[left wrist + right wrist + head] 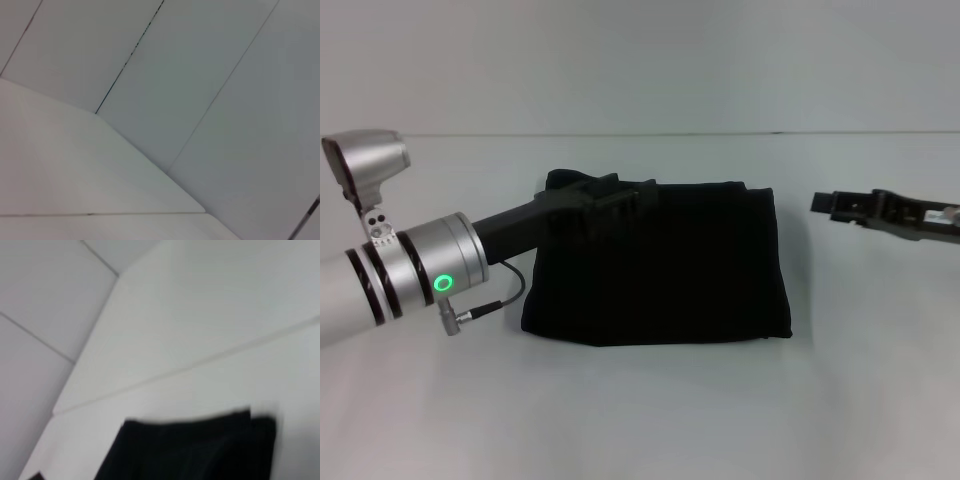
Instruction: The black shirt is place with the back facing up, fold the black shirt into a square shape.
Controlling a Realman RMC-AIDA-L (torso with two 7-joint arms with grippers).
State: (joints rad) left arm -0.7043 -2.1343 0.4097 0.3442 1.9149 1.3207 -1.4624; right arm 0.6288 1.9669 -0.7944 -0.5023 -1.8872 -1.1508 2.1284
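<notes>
Black shirt (660,265) lies folded into a near-square on the white surface (640,420), the left claw (605,195) over its far-left corner, grip indiscernible, the right claw (840,207) open beside it; next, withdraw.

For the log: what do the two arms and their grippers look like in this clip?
The left arm is silver-grey metal with black bands, a glowing green ring light, and a thin black cable looping from a small plug. It ends in a matte black left gripper. On the right, only the right gripper shows: black, flat and blocky, with a small white patch behind it.
</notes>
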